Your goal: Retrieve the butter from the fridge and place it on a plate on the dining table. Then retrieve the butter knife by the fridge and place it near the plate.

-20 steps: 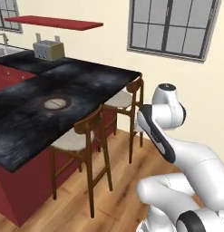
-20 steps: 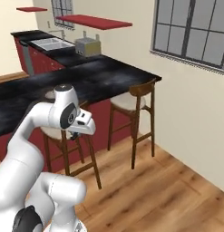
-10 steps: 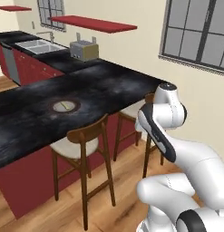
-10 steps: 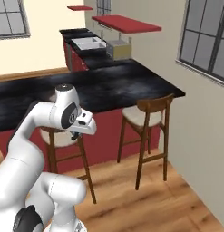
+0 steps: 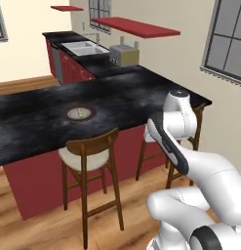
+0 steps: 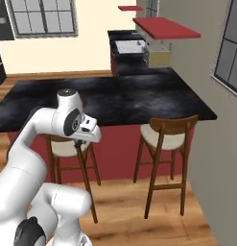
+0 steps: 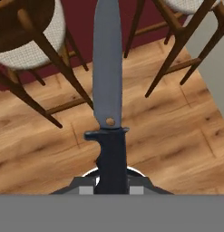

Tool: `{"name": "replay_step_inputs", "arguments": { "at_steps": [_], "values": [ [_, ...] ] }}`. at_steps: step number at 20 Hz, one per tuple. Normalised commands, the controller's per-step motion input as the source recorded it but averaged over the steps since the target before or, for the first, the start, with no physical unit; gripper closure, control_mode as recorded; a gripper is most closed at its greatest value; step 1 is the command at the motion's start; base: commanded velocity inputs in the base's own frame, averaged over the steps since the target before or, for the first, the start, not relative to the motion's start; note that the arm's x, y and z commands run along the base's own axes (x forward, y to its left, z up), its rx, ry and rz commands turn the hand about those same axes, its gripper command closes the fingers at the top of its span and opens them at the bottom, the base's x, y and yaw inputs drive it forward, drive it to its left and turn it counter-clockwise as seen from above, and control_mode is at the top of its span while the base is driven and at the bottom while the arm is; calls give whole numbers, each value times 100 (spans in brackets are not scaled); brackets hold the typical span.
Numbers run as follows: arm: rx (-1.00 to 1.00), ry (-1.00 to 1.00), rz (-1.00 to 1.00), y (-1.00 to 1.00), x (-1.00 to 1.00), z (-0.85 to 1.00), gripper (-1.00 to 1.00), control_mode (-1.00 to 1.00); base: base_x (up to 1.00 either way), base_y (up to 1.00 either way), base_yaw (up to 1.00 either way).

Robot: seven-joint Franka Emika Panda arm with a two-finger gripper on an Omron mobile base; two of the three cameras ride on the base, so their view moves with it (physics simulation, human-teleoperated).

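Seen from the left base view, the white arm folds in the lower right foreground before a long bench (image 5: 39, 132) with a black marbled top and red sides; the plate (image 5: 80, 114) sits on that top, well back from the near edge, with a small pale yellow stick, the butter (image 5: 80, 114), lying at its centre. A wooden stool (image 5: 88, 163) with a pale seat stands tucked against the bench's near side, just below the plate, and a second stool is partly hidden behind the arm. Farther back a sink (image 5: 85, 48) and a toaster (image 5: 124, 54) stand on the black-topped counter beneath a red shelf (image 5: 136, 27). From the right base view, the arm bends in the lower left, its wrist turned downward in front of one stool, while another stool (image 6: 166, 156) stands apart to the right against the bench's red side. In the hand view, the gripper (image 7: 112, 181) is clamped on the dark handle of the butter knife (image 7: 108, 81), whose grey blade points away from the camera over the wooden floor (image 7: 177, 131), between the legs of the two stools.
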Motion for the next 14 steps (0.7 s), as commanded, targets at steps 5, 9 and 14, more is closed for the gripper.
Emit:
{"name": "replay_step_inputs", "arguments": {
  "at_steps": [5, 9, 14],
  "values": [
    [0, 0, 0, 0, 0, 0, 100, 100, 25, -70, 38],
    [0, 0, 0, 0, 0, 0, 100, 100, 54, -56, 25],
    [0, 0, 0, 0, 0, 0, 100, 100, 53, -48, 17]
  ]
}}
